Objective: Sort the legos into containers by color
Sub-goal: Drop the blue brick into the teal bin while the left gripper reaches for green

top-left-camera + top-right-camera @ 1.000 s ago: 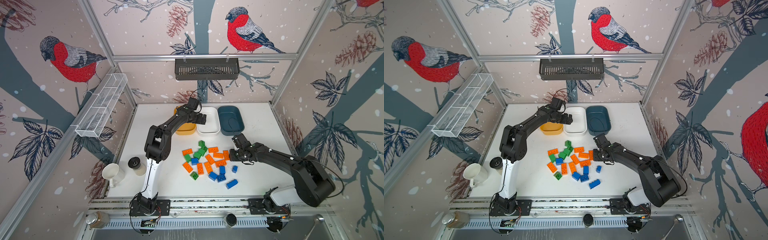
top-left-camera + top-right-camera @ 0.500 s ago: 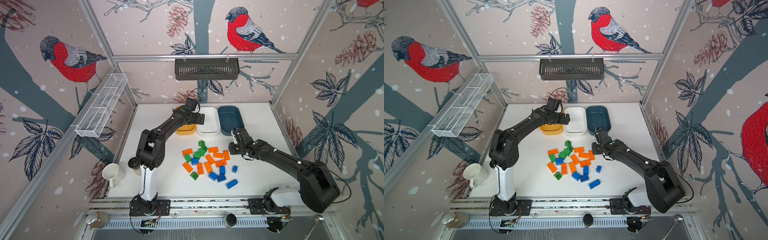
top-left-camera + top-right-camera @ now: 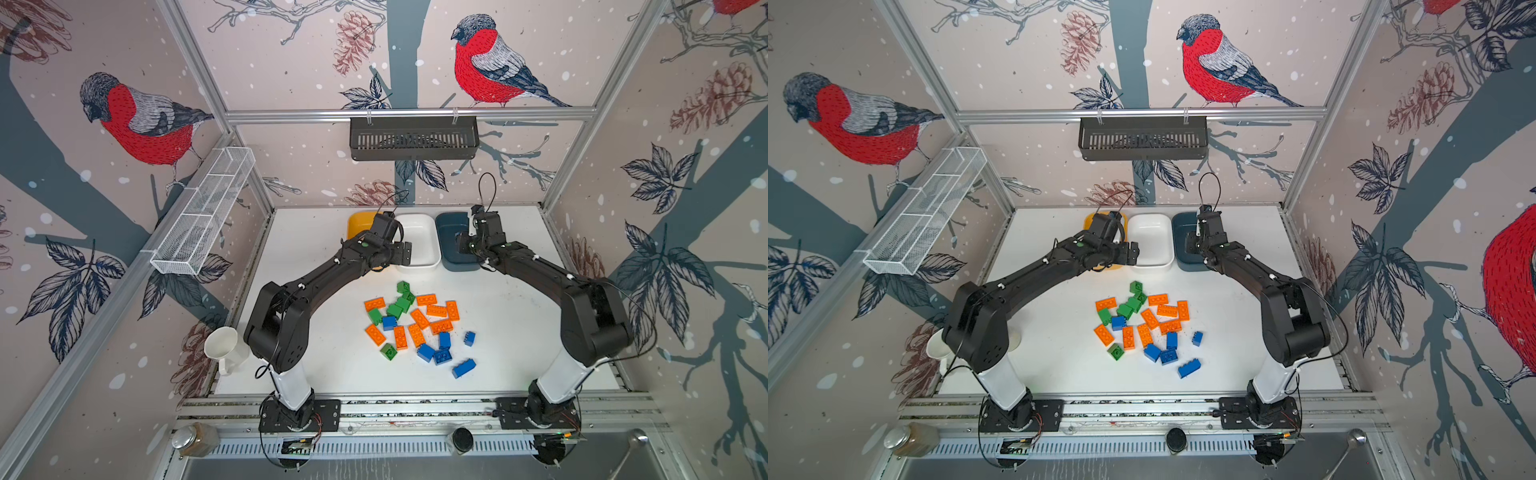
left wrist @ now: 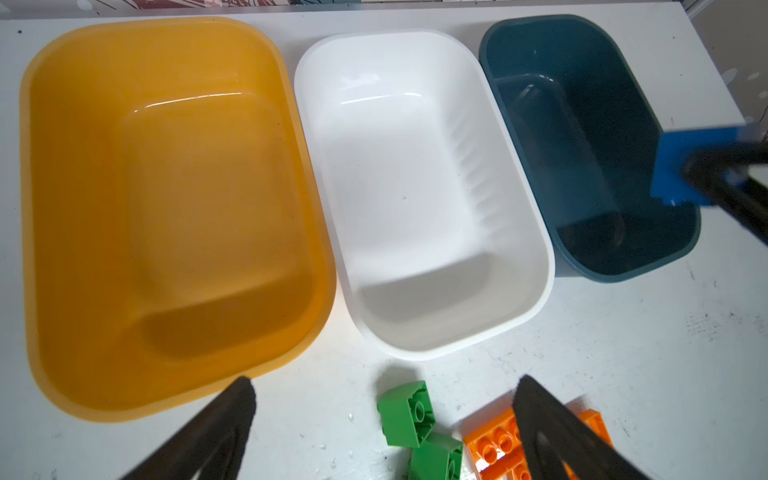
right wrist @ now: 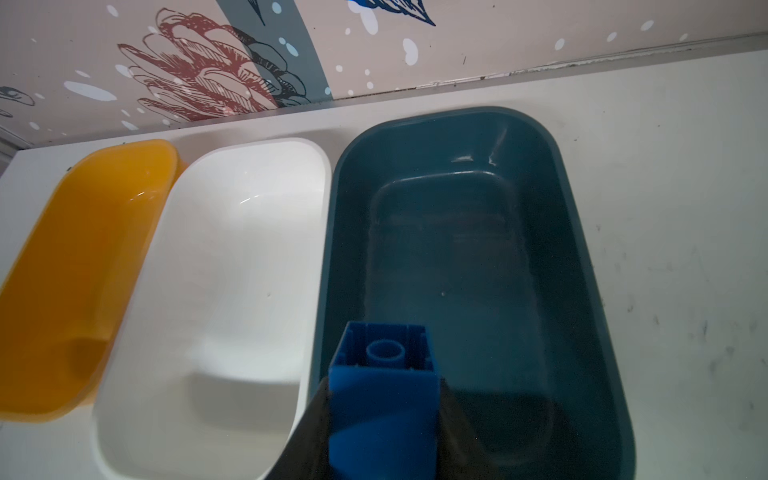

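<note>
The right pincer (image 3: 462,244) pinches one blue brick (image 5: 384,386) by two opposite side faces. It holds it above the near end of the teal tub (image 5: 540,249). The brick is hard, matte plastic, blocky and square in section. Its hollow underside faces the wrist camera, with thin ribs and a single round tube inside. The left pincer (image 4: 384,384) is spread wide above the tabletop (image 3: 519,332), just in front of the yellow-orange tub (image 4: 83,124) and the white tub (image 4: 415,166). The three tubs match in shape: shallow, rounded-rectangular, thin-walled glossy plastic. They stand close side by side at the far edge of the tabletop, yellow-orange on the left, white in the middle, teal on the right. The white one has faint ribbing down one inner wall. The rest of the legos (image 3: 417,335) lie in a loose heap in the middle of the tabletop, close in front of the tubs. In both top views I count nine orange, mostly long flat studded plates. About six are green, small and chunky and bunched toward the far side, so that count is unsure. Six blue lie toward the near right, some of them apart from the heap.
</note>
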Available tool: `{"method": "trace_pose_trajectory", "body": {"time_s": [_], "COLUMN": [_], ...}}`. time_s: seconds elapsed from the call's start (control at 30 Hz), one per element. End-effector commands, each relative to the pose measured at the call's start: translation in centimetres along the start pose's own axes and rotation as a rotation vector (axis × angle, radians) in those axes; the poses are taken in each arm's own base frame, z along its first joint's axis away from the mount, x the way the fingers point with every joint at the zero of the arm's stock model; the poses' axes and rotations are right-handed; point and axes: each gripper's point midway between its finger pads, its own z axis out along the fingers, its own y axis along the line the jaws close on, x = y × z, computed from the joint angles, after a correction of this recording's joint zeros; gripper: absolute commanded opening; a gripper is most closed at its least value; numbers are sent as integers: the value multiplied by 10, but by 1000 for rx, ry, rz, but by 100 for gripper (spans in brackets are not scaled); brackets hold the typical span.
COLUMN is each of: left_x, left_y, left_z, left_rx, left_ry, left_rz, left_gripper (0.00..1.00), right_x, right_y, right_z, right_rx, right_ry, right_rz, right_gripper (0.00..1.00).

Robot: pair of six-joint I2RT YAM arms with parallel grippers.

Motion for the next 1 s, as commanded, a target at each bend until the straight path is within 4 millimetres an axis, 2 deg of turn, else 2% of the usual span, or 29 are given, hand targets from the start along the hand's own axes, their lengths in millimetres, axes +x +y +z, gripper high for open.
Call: {"method": "trace_pose_trajectory", "body": {"time_s": [0.0,0.1,0.2,0.33,0.5,0.63,0.87,0.97], "left_x": [3,20,39,61,72,71,78,85], "left_y": [-4,-9,-15,-17,-19,-22,-31,-35], "left_z": [-7,-8,-8,-4,2,6,18,25], "left_rx": [-47,-43,-14,-1,15,27,71,86], "left_ry": [-49,-27,2,50,82,78,114,144], "left_rz": [-31,-48,-72,-90,-99,-100,-95,-87], "left_gripper": [97,97,97,97,97,97,96,90], "right_x": [-4,2,3,-2,-10,-13,-20,-16], "right_y": [-9,-18,-17,-10,-7,-6,6,12], "right_z": [25,50,66,73,65,52,10,-8], "right_rx": [45,94,97,86,104,128,117,83], "right_ry": [16,60,86,89,69,61,-24,-72], "right_rz": [-56,-73,-73,-63,-56,-52,-22,37], "right_gripper": [29,29,30,33,47,59,70,75]}}
